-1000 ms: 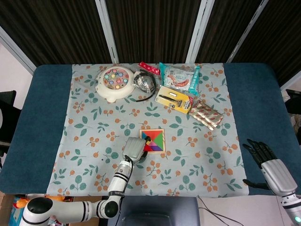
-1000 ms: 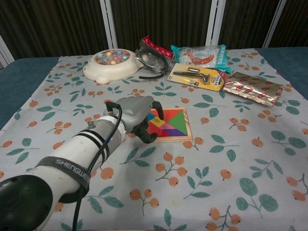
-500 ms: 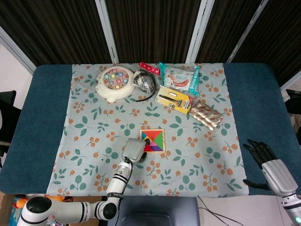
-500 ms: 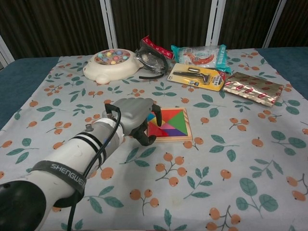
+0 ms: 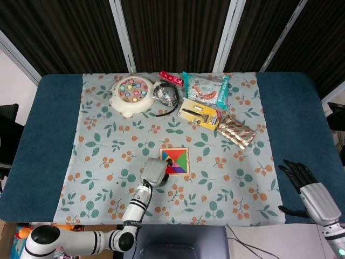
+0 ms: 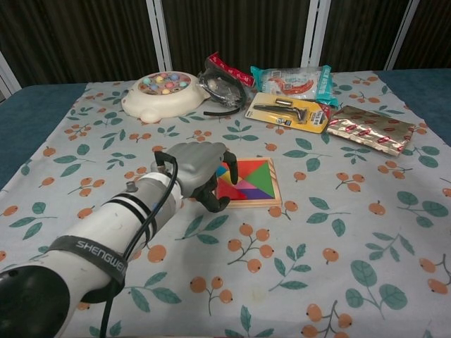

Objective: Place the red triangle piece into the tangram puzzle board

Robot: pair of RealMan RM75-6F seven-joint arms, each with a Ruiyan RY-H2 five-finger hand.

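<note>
Red triangle piece (image 6: 225, 193) is seated in the tangram puzzle board (image 6: 248, 182), its near-left corner covered by left hand (image 6: 199, 170); whether it is gripped cannot be determined. Withdrawal is judged next.

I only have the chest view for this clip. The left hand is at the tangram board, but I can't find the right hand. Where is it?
Observer: The right hand shows only in the head view. It is over the near right corner of the table, off the floral cloth and far from the tangram board.
Operator: Is it holding anything?
Observer: No. Its fingers are spread and hold nothing.
Operator: From above, how much of the board does the left hand cover?
Observer: The left hand overlaps only the board's near-left corner. The other coloured pieces show.
</note>
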